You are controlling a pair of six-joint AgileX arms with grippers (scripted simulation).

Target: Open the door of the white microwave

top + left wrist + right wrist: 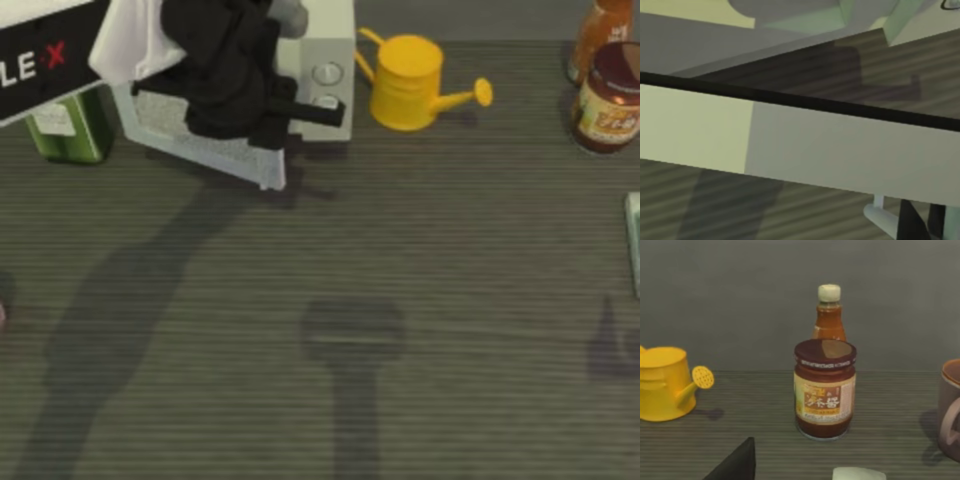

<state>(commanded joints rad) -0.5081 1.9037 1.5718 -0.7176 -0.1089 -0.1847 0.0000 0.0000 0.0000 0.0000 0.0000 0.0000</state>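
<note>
The white microwave (325,75) stands at the upper left of the top view, its door (205,140) swung out at an angle toward the frame's middle. The left end effector (300,110) lies over the door beside the knobs; whether its fingers are apart I cannot tell. The left wrist view shows a pale panel edge close up, with the bench behind it. The right wrist view alone faces a sauce jar (825,389), a bottle (829,315) behind it, and a yellow watering can (662,385) on the bench (765,410).

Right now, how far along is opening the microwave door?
Partly done: the door has swung out at an angle from the white microwave. In hand: the left arm's claw sits at the door's free edge. Left: swinging it fully open. The right arm is out of the top view.
</note>
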